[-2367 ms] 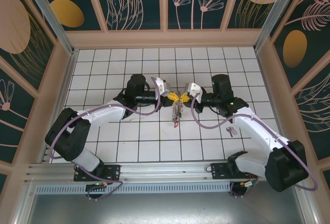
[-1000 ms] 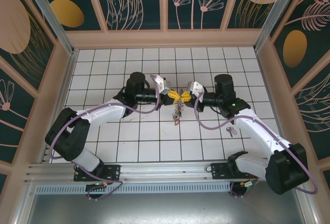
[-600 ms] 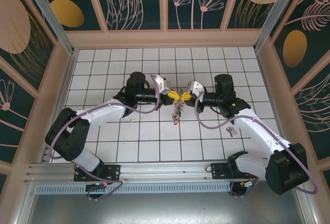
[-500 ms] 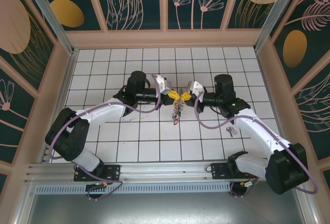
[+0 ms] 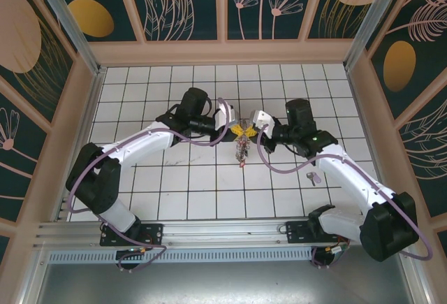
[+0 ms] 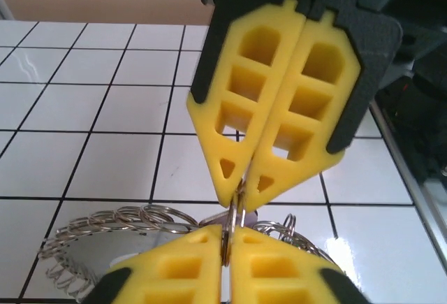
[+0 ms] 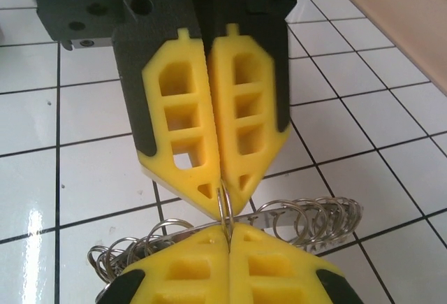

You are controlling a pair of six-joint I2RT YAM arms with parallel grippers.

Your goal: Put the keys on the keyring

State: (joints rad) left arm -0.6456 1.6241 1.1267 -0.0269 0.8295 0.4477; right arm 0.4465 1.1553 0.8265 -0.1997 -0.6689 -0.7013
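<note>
One white-tiled bench (image 5: 140, 185) carries the whole scene, walled in on the left, right and far sides by panels painted with plants. From its near edge the left arm (image 5: 136, 147) and the right arm (image 5: 346, 171) reach inward and meet tip to tip over the middle of the tiles, slightly toward the far side. In its own wrist camera we see the left gripper (image 6: 225, 237) with its yellow fingers pressed flat together, and the right gripper (image 7: 229, 233) looks the same from its side. Each is clamped on the thin grey wire of the keyring (image 7: 223, 210), which runs straight across the short gap between the two pairs of fingertips. So both grippers pinch the same stretch of ring from opposite sides, almost touching each other. Below and behind that pinch a row of small split rings (image 7: 314, 216) fans out along a strip of bright metal. From above, the keys (image 5: 242, 154) show as a small dark bunch just near of the meeting fingertips, with a red bit at its near end. We cannot tell whether the bunch rests on the tiles or hangs clear of them. Well apart to the right, a loose key (image 5: 311, 177) lies flat on the bench just beside the right arm.
</note>
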